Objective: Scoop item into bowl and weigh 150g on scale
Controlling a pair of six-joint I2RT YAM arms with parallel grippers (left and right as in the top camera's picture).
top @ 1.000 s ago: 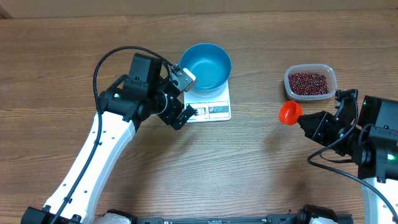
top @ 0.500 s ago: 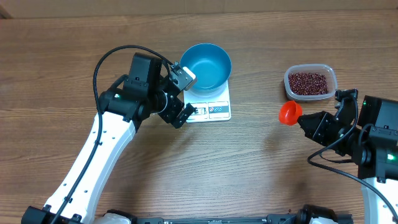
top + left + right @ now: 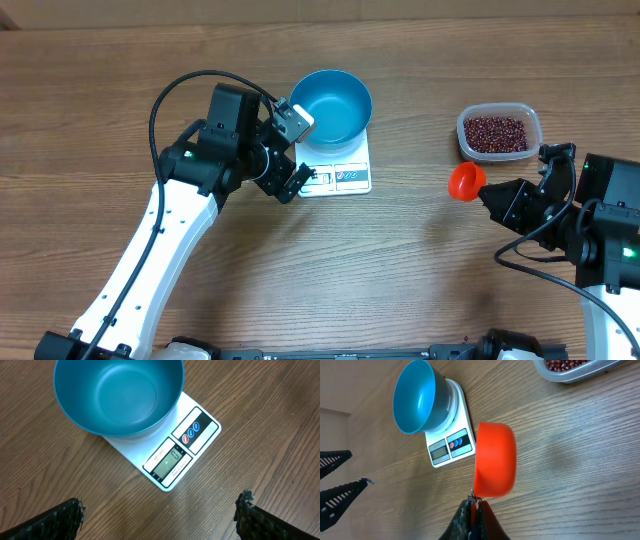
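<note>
1. The blue bowl sits on the back part of the white scale. That step looks done.
2. The bowl is empty inside (the left wrist view looks right down into it). The little screen on the scale seems to show a zero.
3. The beans are in a clear tub, far off to the right of the scale. I see no beans anywhere else on the desk.
4. The left gripper hangs just beside the left edge of the scale. Its jaws are spread wide and it holds nothing.
5. The right gripper is squeezed tight on the handle of an orange scoop. The scoop is between the scale and the tub, closer to the tub. It is up off the desk and tipped on its side.
6. I cannot see any beans in the scoop.
7. So I think the job is only at the start. Bowl and scale are ready, and the scoop is in the gripper.
8. What is left is the big part: dip the scoop in the tub, carry beans over to the scale, tip them into the bowl, and keep going until the weight is right.
</note>
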